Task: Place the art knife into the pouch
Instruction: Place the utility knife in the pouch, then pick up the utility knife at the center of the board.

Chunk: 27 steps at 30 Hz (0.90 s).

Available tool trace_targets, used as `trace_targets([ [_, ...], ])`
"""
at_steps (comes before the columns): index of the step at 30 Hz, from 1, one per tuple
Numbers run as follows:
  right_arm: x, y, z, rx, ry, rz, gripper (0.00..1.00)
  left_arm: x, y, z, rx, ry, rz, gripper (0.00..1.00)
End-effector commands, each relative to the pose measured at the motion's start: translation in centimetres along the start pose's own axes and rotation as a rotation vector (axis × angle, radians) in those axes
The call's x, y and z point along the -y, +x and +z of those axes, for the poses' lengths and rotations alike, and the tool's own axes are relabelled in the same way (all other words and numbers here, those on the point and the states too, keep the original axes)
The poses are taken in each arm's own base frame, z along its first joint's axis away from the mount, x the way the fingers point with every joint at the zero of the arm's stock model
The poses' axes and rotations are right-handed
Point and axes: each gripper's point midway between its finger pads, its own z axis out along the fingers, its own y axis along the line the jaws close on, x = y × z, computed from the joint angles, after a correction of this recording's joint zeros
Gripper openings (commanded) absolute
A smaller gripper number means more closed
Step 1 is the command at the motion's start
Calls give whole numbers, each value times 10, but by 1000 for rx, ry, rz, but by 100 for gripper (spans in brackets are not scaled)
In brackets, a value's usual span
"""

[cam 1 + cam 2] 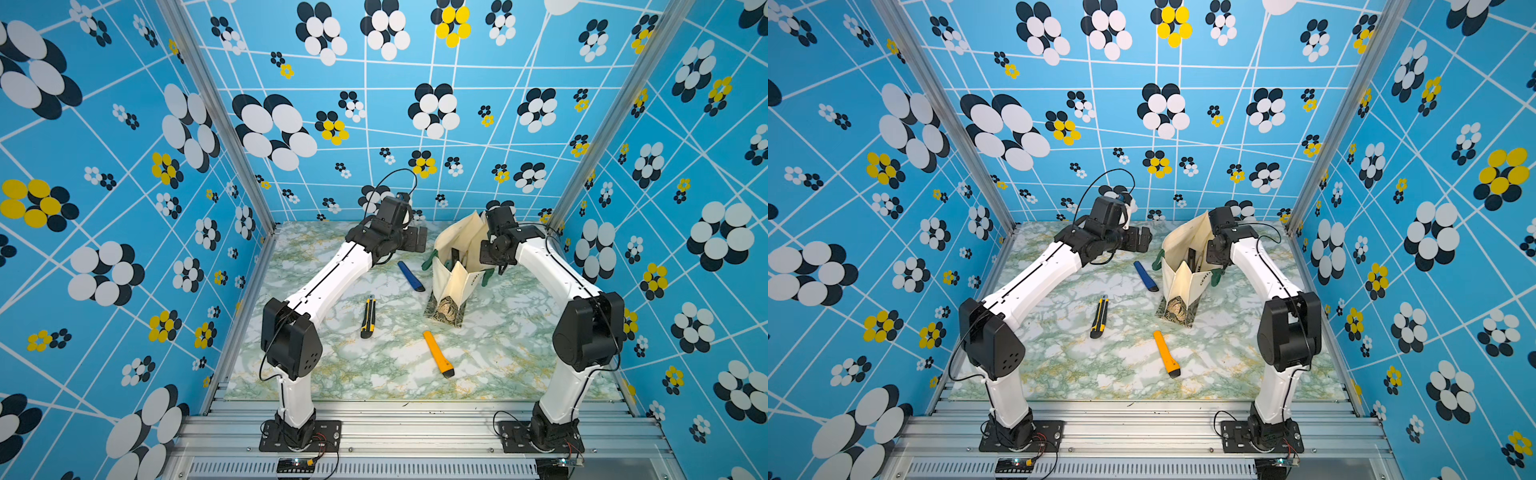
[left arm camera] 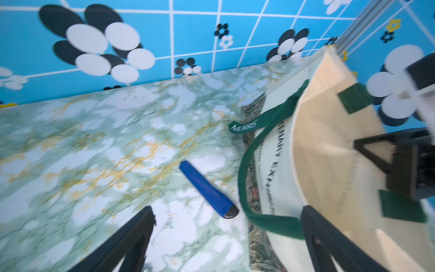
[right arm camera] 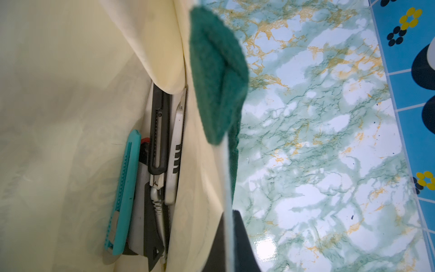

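Left jaws spread, empty; right jaws pinch pouch [image 1: 446, 286] rim. Teal knife [image 3: 123, 188], black knife [image 3: 160, 131] inside w/ others. Blue knife [image 1: 410, 275], yellow-black knife [image 1: 368, 318], orange knife [image 1: 438, 354] on bench [image 1: 519, 332]: pending, est.

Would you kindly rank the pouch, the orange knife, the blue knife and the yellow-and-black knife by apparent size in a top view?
1. pouch
2. orange knife
3. yellow-and-black knife and blue knife: too alike to rank; the blue one lies farther from the camera.
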Motion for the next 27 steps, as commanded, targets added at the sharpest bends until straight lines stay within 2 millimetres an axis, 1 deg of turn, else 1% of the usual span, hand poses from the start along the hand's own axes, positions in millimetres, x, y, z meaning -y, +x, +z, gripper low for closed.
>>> trace_targets([
  [1, -8, -4, 11, -6, 14, 21, 0, -42, 82, 8, -201, -150, 12, 100],
  [3, -6, -7, 13, -12, 33, 28, 0, -57, 123, 10, -286, -192, -20, 100],
  [5, -7, -6, 15, -22, 36, 25, 0, -65, 153, 9, -343, -226, -56, 100],
  [8, -7, -5, 17, -26, 38, 26, 0, -72, 187, 8, -398, -243, -110, 100],
  [11, -9, -7, 18, -25, 32, 33, 0, -77, 211, 10, -444, -259, -133, 98],
  [14, -10, -8, 18, -27, 27, 39, 0, -82, 230, 14, -495, -283, -141, 97],
  [16, -10, -7, 18, -27, 28, 39, 0, -85, 239, 17, -516, -293, -147, 96],
  [20, -8, -4, 18, -32, 36, 39, 0, -86, 255, 24, -553, -293, -165, 89],
  [27, -5, -2, 16, -33, 43, 41, 0, -91, 269, 27, -587, -317, -181, 80],
])
